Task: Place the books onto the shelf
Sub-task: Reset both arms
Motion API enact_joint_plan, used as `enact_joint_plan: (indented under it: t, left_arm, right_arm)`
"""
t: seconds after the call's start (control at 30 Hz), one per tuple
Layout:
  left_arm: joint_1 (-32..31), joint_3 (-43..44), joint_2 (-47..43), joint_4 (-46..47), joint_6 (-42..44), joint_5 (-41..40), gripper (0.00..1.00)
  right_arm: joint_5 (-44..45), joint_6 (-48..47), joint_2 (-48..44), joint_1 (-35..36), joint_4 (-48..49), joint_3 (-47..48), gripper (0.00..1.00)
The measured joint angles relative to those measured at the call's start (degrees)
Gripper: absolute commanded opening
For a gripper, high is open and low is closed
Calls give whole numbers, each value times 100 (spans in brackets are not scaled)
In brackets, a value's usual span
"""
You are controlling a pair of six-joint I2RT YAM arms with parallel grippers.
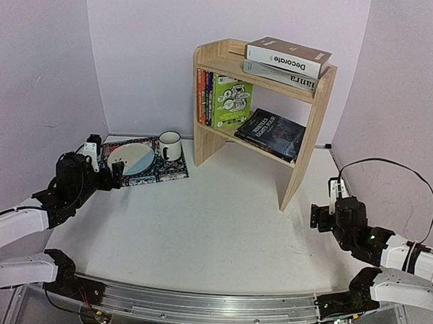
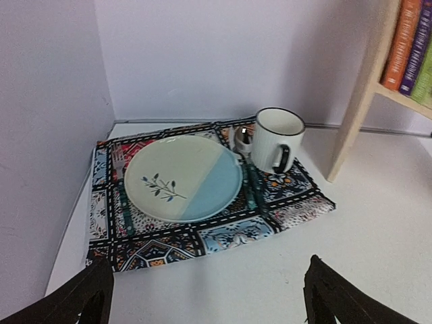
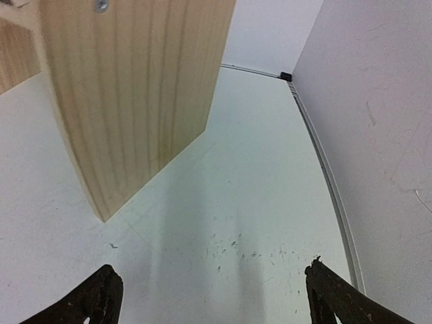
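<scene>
Books [image 1: 231,101] all sit on the shelf [image 1: 303,159] in the top view, 2 flat on top, probably for size, none on the counter [image 1: 214,233]. Left wrist: left gripper [image 2: 208,264] spread, empty, facing the placemat [image 2: 297,202]. Right wrist: right gripper [image 3: 212,273] apart, empty, beside the shelf's side.

Top external: high behind the arm bases, facing forward and down over the whole table [image 1: 221,233], from afar.
Left wrist: low, near, facing the placemat [image 2: 223,236] and back-left corner.
Right wrist: low, close beside the shelf [image 3: 135,101] side panel, facing the back-right corner.
Shared: shelf in all three; placemat in top external and left wrist.
</scene>
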Motion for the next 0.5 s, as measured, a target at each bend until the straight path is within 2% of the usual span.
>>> enact_joint_plan:
  t: [0.1,0.17,0.3,0.5]
  left_arm:
    - [857,-22,317,300,-101,402,100]
    - [1138,-99,467,563,-124,398,100]
    - [1204,-280,875,1153,-27,324,100]
    - [1246,-727,1693,2347,181,219,100]
  right_arm:
    - [-73,25,162,-525,366,-124,89]
    - [-126,-60,382,-900,742,-238,89]
    - [-391,-222,1284,-1562,1474,-268,90]
    - [-903,-491,2896,-2014,2848,-268,91]
